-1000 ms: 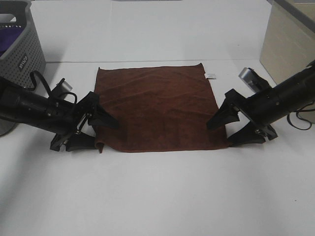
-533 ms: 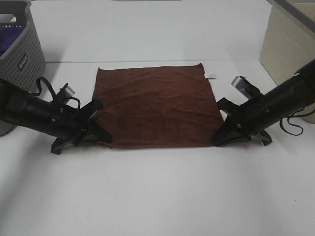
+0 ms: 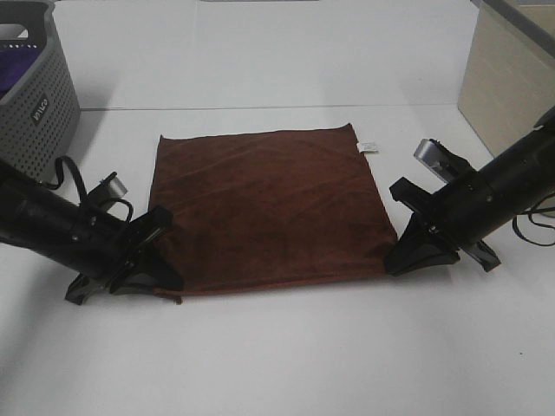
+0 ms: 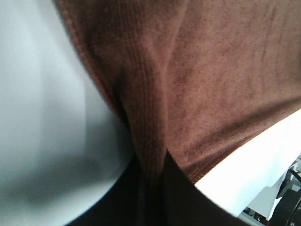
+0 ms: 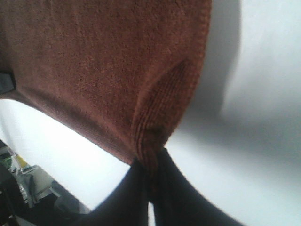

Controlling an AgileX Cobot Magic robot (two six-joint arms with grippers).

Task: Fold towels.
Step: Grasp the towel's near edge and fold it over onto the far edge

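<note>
Towel [image 3: 269, 208] lies flat on the table [image 3: 286, 347], its two near corners clamped, one in the left gripper [image 3: 162, 277], one in the right gripper [image 3: 399, 260] (each wrist view shows only a thin ridge of cloth between the jaws). So shallow a bite could slip on lifting, and unequal lifts would skew the fold. Tag [image 3: 368, 146] print and basket [image 3: 43, 95] lettering are too small to read.

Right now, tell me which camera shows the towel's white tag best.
The exterior high view. There the white tag sticks out from the far right corner of the towel, fully in sight. Both wrist views show only close-up brown cloth pinched at the near corners, with no tag visible.
</note>
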